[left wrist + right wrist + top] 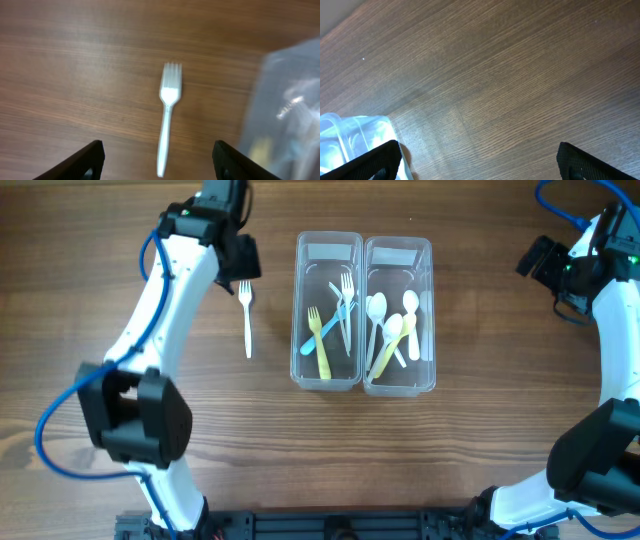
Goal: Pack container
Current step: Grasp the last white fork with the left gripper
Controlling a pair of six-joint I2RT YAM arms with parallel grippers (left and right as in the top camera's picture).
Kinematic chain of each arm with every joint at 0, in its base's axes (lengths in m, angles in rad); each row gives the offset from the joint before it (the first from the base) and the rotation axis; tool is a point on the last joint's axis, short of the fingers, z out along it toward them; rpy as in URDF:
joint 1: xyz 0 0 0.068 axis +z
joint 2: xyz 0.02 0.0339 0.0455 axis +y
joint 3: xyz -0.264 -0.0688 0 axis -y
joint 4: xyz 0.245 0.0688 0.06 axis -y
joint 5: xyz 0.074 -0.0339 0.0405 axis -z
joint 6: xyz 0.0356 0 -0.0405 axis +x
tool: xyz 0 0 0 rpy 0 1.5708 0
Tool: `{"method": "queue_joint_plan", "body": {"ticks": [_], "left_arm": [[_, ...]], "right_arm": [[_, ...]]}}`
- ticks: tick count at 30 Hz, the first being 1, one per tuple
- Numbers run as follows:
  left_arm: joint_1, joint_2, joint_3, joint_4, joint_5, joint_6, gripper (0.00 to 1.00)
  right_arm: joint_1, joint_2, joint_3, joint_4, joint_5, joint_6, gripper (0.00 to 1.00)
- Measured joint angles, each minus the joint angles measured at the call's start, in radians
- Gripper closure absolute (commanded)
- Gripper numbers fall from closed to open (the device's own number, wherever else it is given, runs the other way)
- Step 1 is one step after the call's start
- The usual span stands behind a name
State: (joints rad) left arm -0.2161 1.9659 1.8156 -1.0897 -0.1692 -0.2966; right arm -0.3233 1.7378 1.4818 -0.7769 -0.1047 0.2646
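Observation:
A white plastic fork lies on the wooden table left of two clear containers; it also shows in the left wrist view. The left container holds several forks, the right container holds several spoons. My left gripper is open and empty, above and just behind the fork's tines; its fingers stand wide on either side of the handle. My right gripper is open and empty, off to the right of the containers; its fingers frame bare table.
A corner of a clear container shows at the lower left of the right wrist view. The blurred container wall fills the right side of the left wrist view. Blue cables run along both arms.

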Motion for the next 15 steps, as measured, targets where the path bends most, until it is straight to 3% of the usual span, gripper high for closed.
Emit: {"method": "queue_joint_plan", "body": {"ticks": [2, 6, 12, 15], "left_arm": [[0.068, 0.083, -0.085, 0.048, 0.057, 0.006, 0.39], [0.09, 0.218, -0.141, 0.08, 0.121, 0.066, 0.37], [0.079, 0.23, -0.141, 0.138, 0.142, 0.084, 0.38], [0.079, 0.23, -0.182, 0.209, 0.142, 0.087, 0.44]], "right_arm": [[0.0, 0.0, 0.0, 0.001, 0.0, 0.0, 0.0], [0.0, 0.0, 0.0, 0.0, 0.0, 0.0, 0.0], [0.0, 0.0, 0.0, -0.001, 0.0, 0.0, 0.0], [0.0, 0.0, 0.0, 0.0, 0.0, 0.0, 0.0]]}}
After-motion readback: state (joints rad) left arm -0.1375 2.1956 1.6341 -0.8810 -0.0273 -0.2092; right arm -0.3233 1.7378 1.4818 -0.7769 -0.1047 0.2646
